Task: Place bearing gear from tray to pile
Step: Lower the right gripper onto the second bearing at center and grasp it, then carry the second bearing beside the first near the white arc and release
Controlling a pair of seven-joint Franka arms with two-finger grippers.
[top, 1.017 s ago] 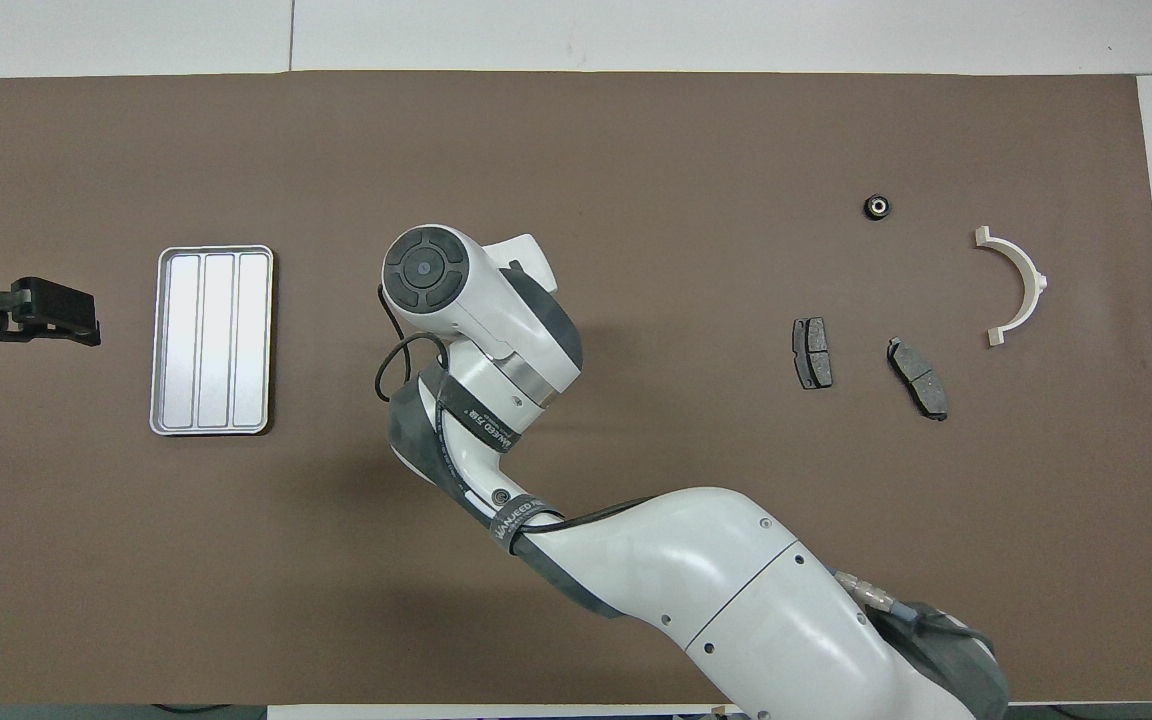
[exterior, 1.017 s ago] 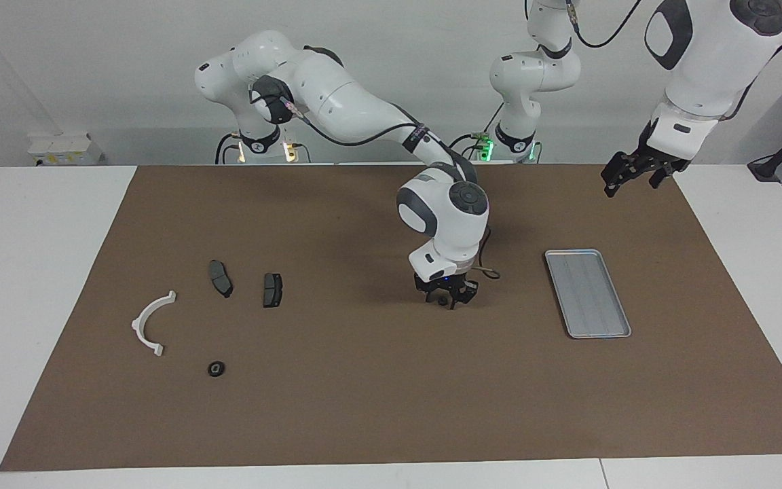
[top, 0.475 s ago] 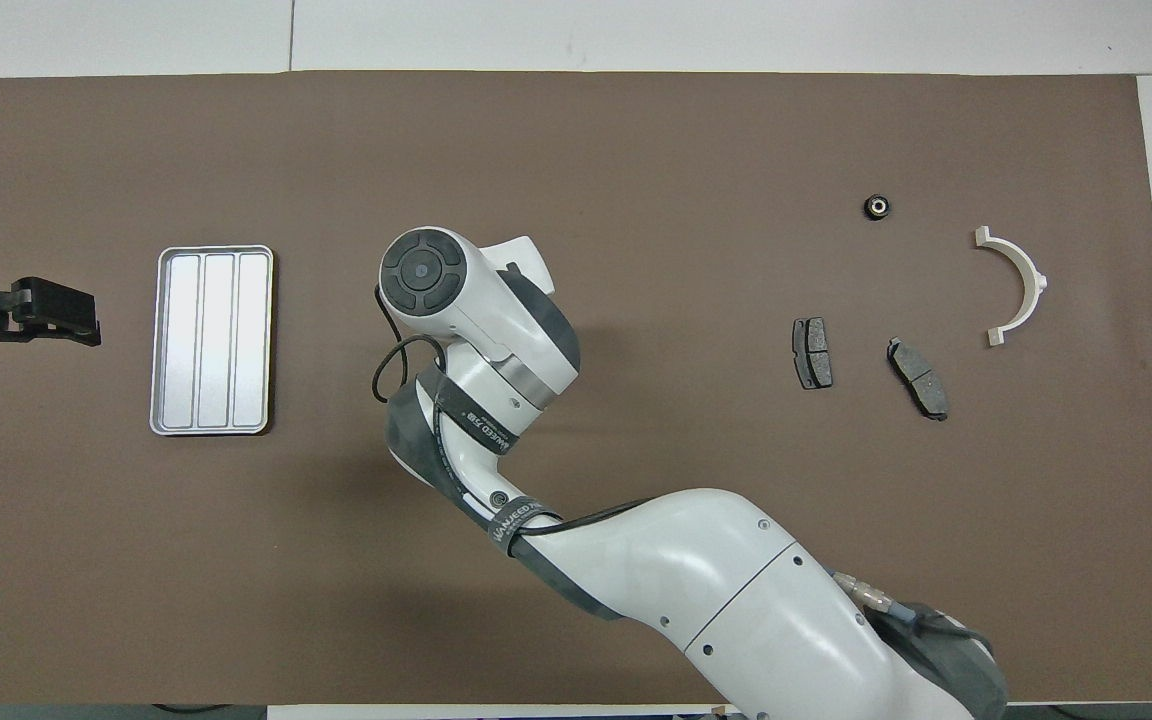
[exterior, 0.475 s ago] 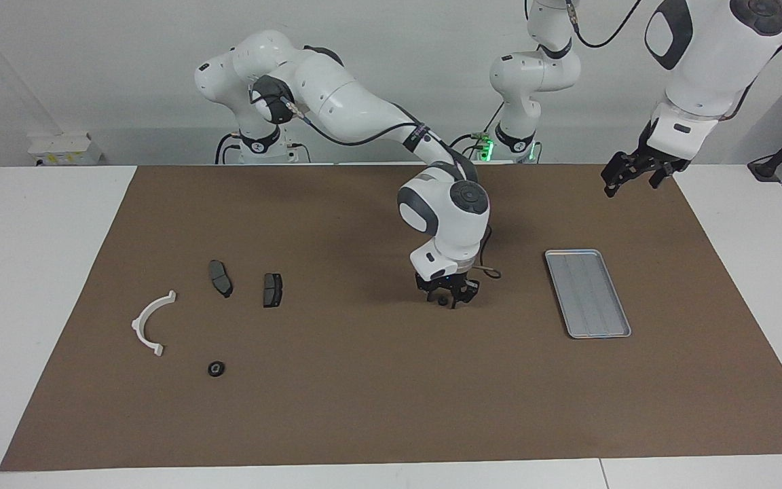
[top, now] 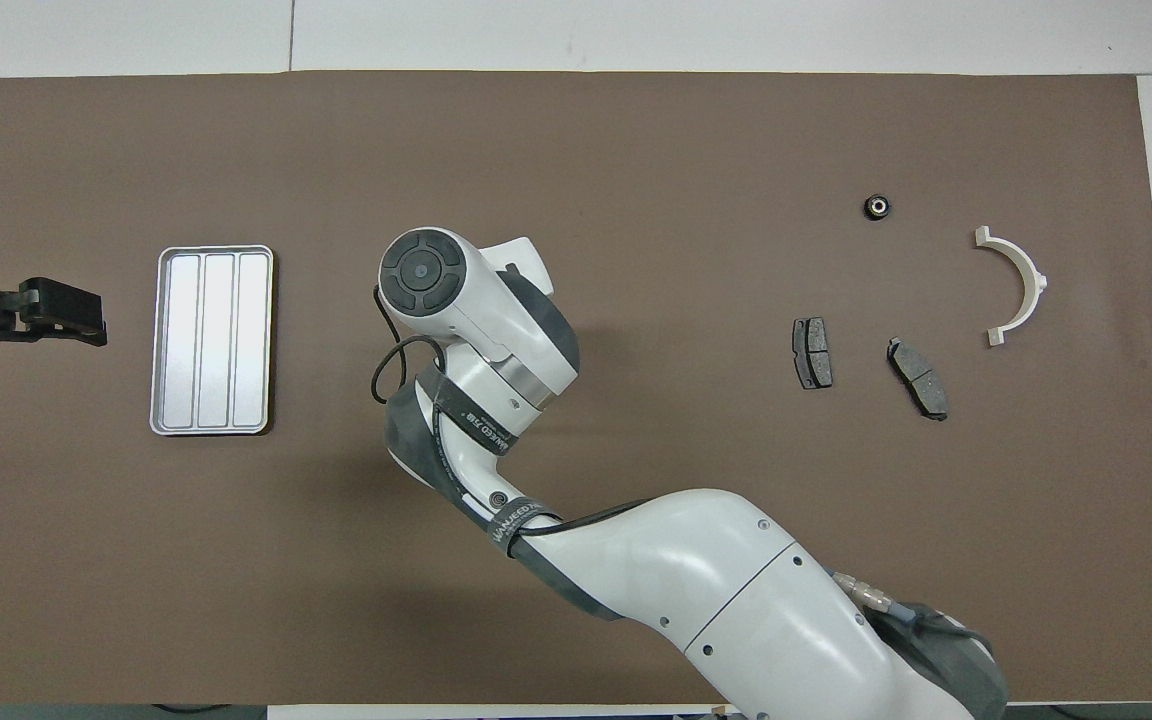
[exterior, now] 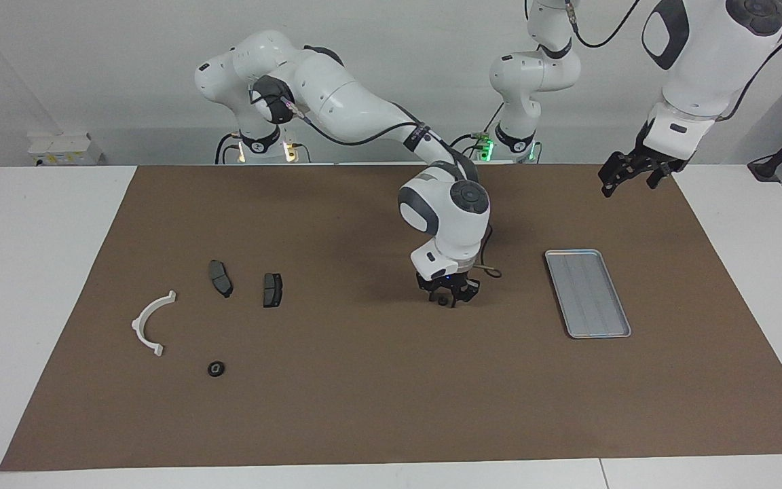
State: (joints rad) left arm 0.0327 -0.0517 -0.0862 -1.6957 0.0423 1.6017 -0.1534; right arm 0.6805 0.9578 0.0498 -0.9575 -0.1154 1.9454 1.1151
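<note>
The small dark bearing gear (exterior: 442, 301) sits in the middle of the facing frame, low on the brown mat (exterior: 364, 407) that covers the surface, right at the tip of the right end effector (exterior: 447, 297), which points straight down at it. That end effector is not yet clamped on it. In the overhead frame the right arm's wrist hides the piece.

It shows only as a tiny black round spot, too small for any detail. It lies outside the tray (exterior: 588, 292), which is bare and sits toward the left arm's end, and well apart from the pile at the right arm's end: a white half-ring bracket (exterior: 138, 322), two dark grey pads (exterior: 220, 278) (exterior: 272, 289) and a small black ring (exterior: 216, 368) lower in the frame.

The left end effector (exterior: 630, 178) waits in the air at the upper corner of the frame, over the mat's edge, its fingers apart.

Compared with a second ago, the right end effector has barely shifted over the same spot, the left one has drifted slightly, and the tray and pile lie as they did
</note>
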